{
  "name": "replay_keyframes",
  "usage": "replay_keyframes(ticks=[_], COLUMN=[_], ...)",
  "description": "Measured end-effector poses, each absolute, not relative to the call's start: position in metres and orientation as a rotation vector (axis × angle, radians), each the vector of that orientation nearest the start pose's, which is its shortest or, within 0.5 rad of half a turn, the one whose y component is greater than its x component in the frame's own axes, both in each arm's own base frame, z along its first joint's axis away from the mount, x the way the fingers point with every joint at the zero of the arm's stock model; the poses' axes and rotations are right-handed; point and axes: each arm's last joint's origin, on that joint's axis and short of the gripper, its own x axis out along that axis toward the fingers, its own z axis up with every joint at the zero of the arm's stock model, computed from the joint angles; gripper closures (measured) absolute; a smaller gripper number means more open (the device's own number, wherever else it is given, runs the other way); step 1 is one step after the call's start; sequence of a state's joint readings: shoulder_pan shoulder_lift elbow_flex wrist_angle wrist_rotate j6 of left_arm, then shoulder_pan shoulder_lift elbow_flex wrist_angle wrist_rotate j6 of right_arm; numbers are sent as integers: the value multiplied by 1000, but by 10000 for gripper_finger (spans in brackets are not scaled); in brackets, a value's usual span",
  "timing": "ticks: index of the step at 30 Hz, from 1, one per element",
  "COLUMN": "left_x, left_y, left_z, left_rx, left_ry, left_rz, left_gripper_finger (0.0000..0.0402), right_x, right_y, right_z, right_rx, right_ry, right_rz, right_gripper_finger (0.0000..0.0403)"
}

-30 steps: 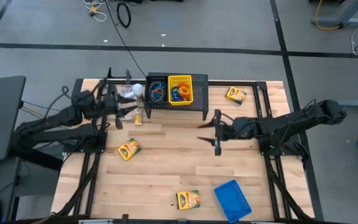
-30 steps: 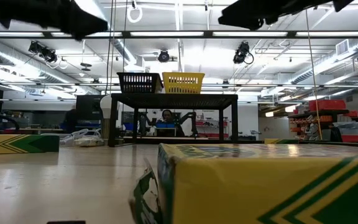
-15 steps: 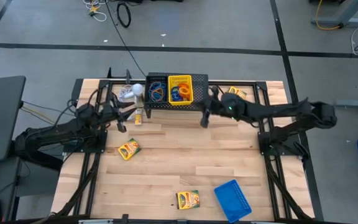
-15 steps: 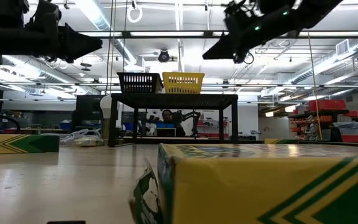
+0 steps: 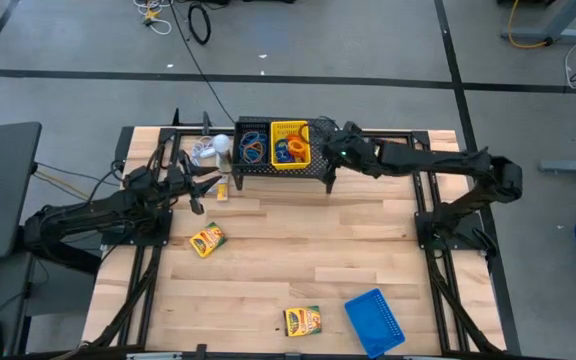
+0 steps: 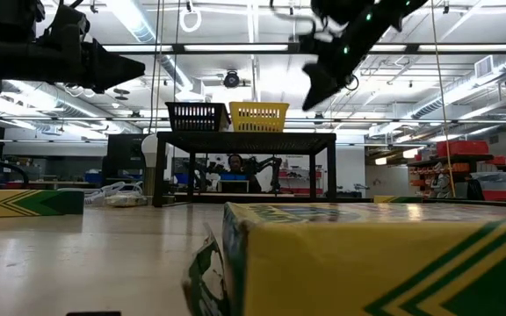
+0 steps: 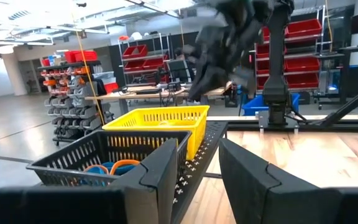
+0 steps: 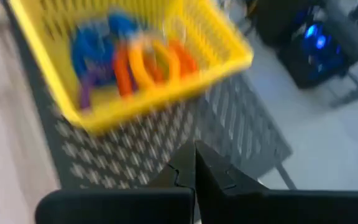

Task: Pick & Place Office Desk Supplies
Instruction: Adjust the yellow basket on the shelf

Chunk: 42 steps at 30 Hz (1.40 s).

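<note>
Your right gripper (image 5: 325,133) hovers clenched and empty over the stand's right end, just beside the yellow tray (image 5: 289,143) of rubber bands (image 8: 135,59). Your left gripper (image 5: 203,187), fingers parted and empty, waits left of the stand (image 5: 320,172).

A mesh stand (image 5: 313,172) sits at the back middle of the table (image 5: 298,265), carrying two small trays side by side: one tray (image 5: 251,147) on the left, the other tray (image 5: 290,144) on the right, both holding rubber bands (image 5: 286,150). Left of the stand lies a round object (image 5: 208,150). A small yellow-and-white item lies just in front of the stand's left end, a crayon box farther forward on the left. At the front edge another box (image 5: 302,321) lies just left of a third tray (image 5: 375,320).
</note>
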<state>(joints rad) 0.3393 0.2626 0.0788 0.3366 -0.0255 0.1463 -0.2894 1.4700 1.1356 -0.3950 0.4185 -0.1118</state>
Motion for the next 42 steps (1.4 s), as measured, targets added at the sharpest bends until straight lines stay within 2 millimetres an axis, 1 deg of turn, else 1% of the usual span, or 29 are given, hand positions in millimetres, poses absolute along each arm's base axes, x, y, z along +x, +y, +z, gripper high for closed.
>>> replay_keyframes(ticks=[3,9,12,18,26,36,42], left_x=[106,106,106,106,106,106,106], left_y=[38,38,38,38,38,38,38], left_z=[202,202,202,202,202,201,201], left_rx=[170,168,166,166,165,165,166], left_ry=[-134,-135,-137,-135,-135,-130,-129], left_rz=[376,376,376,376,376,376,376], left_gripper_finger=[277,277,277,277,277,277,277], right_x=[303,311,313,315,318,326,328], right_y=[-107,-121,-127,-131,-129,-131,-131], right_z=[266,253,253,252,252,243,245], right_rx=[-147,-114,-109,-82,-70,-68,-82], right_ry=[835,840,817,787,760,745,718], right_rz=[-635,-595,-583,-527,-450,-383,-360], right_gripper_finger=[402,402,402,403,403,403,403])
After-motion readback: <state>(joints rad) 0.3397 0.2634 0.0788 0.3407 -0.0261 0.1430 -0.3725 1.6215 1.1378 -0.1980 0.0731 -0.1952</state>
